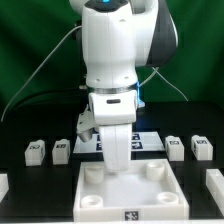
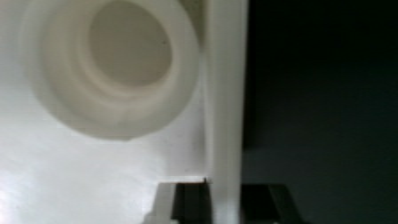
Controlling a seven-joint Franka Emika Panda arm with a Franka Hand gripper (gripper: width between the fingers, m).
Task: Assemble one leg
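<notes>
Legs — on table, behind square top (image 1: 90,197); my gripper (image 1: 115,128) clamped on its back wall — rim betw. fingers (image 2: 183,200).

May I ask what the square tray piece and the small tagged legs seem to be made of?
Tray piece: likely white moulded plastic, matt; uniform colour, rounded socket rims. Legs: apparently the same plastic; too small to be sure.
</notes>
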